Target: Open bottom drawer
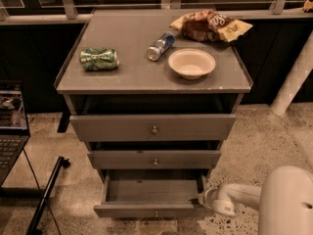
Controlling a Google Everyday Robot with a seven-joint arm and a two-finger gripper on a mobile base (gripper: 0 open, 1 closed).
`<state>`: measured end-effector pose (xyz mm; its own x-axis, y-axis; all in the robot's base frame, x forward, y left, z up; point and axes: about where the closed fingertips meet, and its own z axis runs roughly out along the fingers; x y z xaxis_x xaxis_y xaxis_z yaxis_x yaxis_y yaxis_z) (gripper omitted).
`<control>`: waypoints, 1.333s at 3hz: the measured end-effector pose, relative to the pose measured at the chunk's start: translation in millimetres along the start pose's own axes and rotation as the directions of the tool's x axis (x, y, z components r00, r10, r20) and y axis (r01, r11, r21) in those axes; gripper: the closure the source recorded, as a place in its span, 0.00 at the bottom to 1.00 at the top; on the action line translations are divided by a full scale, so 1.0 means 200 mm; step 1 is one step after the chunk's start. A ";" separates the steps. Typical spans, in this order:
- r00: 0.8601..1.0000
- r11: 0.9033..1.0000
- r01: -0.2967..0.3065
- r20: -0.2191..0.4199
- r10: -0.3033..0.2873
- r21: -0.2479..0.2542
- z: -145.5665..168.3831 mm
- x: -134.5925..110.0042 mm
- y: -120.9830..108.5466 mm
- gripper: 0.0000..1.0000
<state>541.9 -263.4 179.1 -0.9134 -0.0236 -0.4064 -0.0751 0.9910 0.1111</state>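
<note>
The bottom drawer [146, 209] of the grey cabinet stands pulled out, showing its plain grey inside [151, 190]. Its slim front panel has a tiny round knob [156, 213] at centre. The gripper [201, 199] is at the drawer's right front corner, at the end of a white arm [234, 197] that reaches in from the lower right. The mid-width drawer [154, 159] and the tallest top drawer [152, 127] above are each pulled out a little.
On the cabinet top [127, 75] lie a crushed green can [99, 59], a blue-and-silver can [160, 45], a white bowl [191, 62] and snack bags [210, 26]. A laptop [10, 131] on a stand is at left. A white pole [293, 82] stands at right.
</note>
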 end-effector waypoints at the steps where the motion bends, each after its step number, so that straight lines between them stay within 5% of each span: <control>1: 1.000 1.000 0.000 0.000 0.000 0.000 0.00 0.00 0.00 1.00; 4: 0.998 0.999 0.038 -0.051 -0.040 -0.032 0.00 0.07 0.07 1.00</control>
<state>527.9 -249.8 174.6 -0.9289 -0.0698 -0.3637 -0.1227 0.9846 0.1245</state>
